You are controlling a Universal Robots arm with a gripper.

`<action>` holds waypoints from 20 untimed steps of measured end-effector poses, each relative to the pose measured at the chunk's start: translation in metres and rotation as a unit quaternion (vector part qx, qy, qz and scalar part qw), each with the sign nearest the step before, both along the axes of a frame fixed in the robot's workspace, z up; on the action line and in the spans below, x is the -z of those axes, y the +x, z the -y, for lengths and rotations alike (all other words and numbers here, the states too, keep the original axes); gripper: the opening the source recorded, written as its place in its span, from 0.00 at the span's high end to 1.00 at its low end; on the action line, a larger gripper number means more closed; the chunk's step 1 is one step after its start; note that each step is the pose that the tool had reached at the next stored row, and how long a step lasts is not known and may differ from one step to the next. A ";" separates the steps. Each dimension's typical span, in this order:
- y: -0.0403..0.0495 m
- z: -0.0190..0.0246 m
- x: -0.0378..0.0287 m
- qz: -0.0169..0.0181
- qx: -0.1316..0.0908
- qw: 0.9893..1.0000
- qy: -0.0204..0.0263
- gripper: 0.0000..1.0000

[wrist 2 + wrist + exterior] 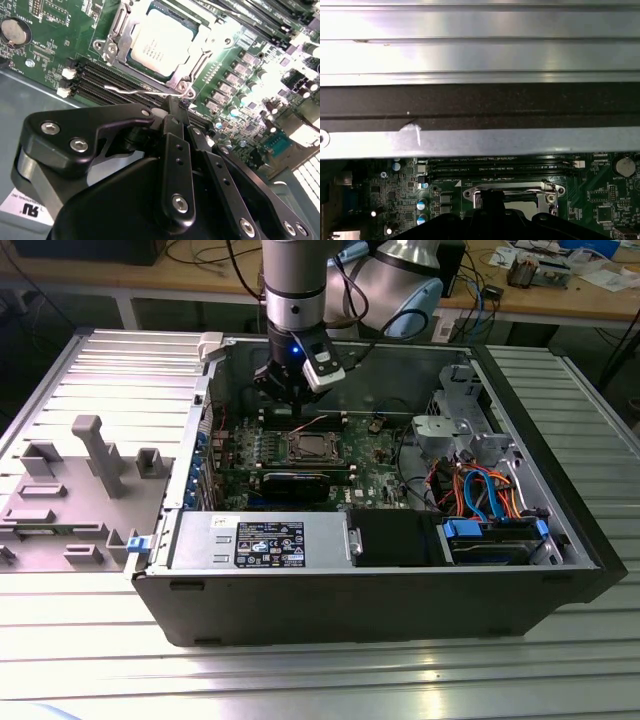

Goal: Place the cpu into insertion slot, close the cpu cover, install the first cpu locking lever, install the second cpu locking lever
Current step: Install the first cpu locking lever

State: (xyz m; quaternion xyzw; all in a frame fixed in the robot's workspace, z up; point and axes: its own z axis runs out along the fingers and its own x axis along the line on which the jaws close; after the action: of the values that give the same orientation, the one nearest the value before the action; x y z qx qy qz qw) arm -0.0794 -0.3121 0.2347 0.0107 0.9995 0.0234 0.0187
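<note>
Now the cpu (161,41) sits seated in the insertion slot (112,46), the cpu cover (199,56) lying closed around it. The tool (172,112) hangs just beside the socket, fingers pressed together, gripping nothing. A thin lever wire (135,91) lies along the socket edge.

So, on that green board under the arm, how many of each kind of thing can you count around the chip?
cpu: 1
cpu cover: 1
round coin battery: 1
end effector above the board: 1
Total: 4
</note>
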 end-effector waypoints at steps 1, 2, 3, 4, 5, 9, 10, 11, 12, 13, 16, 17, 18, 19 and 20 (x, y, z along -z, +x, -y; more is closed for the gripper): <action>0.0010 -0.0004 0.0004 0.000 -0.001 1.000 0.000 0.89; 0.0020 -0.0010 0.0009 0.000 -0.001 1.000 0.000 0.89; 0.0027 -0.0014 0.0012 0.000 -0.002 1.000 0.000 0.89; 0.0037 -0.0022 0.0015 0.000 -0.002 1.000 0.000 0.89; 0.0044 -0.0028 0.0018 0.000 -0.002 1.000 0.000 0.89; 0.0072 -0.0060 0.0036 0.000 -0.005 1.000 -0.001 0.89; 0.0079 -0.0068 0.0043 0.000 -0.005 1.000 -0.002 0.89; 0.0089 -0.0079 0.0054 0.000 -0.006 1.000 -0.003 0.89; 0.0095 -0.0085 0.0062 0.000 -0.007 1.000 -0.004 0.89; 0.0100 -0.0091 0.0071 0.000 -0.008 1.000 -0.006 0.89; 0.0120 -0.0109 0.0095 0.000 -0.012 1.000 -0.011 0.89; 0.0129 -0.0113 0.0099 0.000 -0.012 1.000 -0.011 0.89; 0.0140 -0.0118 0.0101 0.000 -0.012 1.000 -0.011 0.89; 0.0150 -0.0123 0.0102 0.000 -0.012 1.000 -0.011 0.89; 0.0161 -0.0129 0.0103 0.000 -0.012 1.000 -0.011 0.89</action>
State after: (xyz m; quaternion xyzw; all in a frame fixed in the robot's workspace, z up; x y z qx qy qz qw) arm -0.0633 -0.2992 0.2244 -0.0016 0.9997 0.0126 0.0185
